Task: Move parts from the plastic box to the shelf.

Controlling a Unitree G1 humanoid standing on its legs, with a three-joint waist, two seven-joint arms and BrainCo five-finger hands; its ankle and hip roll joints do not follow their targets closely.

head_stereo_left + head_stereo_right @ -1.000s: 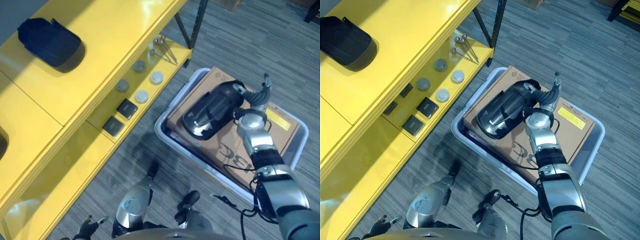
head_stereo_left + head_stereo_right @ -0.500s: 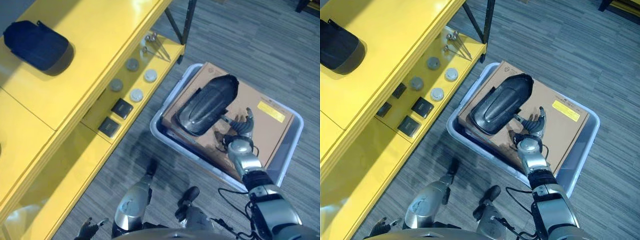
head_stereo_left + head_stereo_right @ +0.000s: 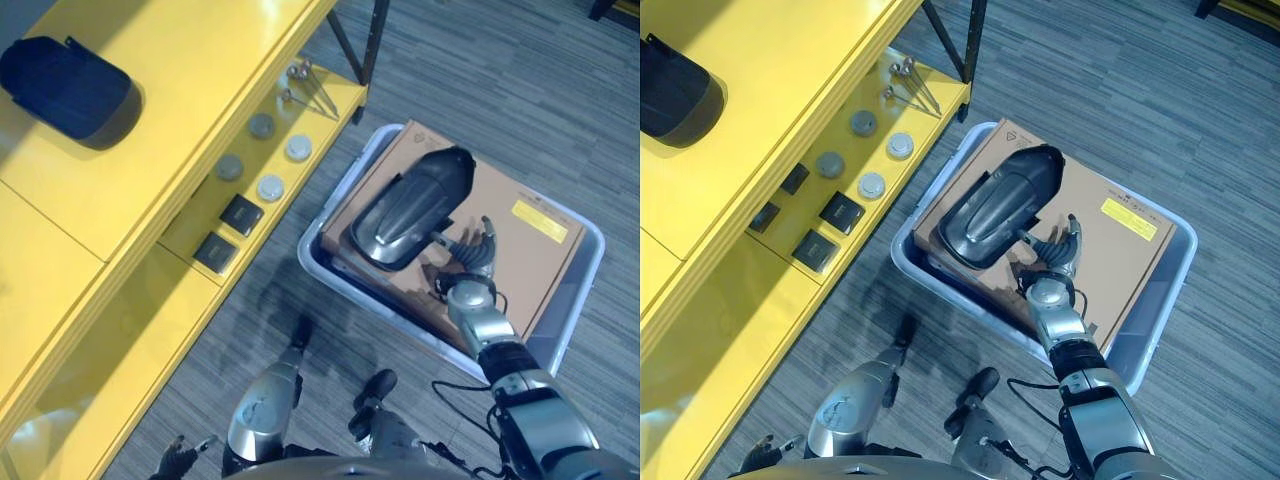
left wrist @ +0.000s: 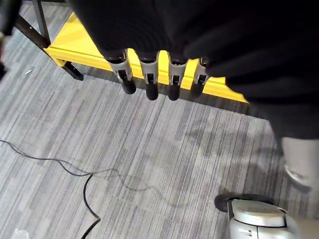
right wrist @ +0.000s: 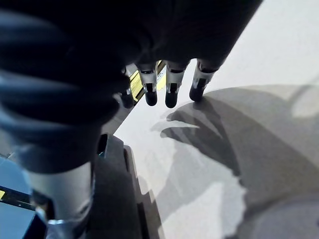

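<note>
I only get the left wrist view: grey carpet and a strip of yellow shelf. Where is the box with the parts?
Observer: The pale plastic box stands on the carpet beside the yellow metal shelf. A brown cardboard carton fills it.
Operator: Any part in it?
Observer: Yes, a glossy black moulded part lies on top of the carton.
Operator: Is a hand holding it?
Observer: No. The right hand is over the carton next to the part, fingers straight, holding nothing.
</note>
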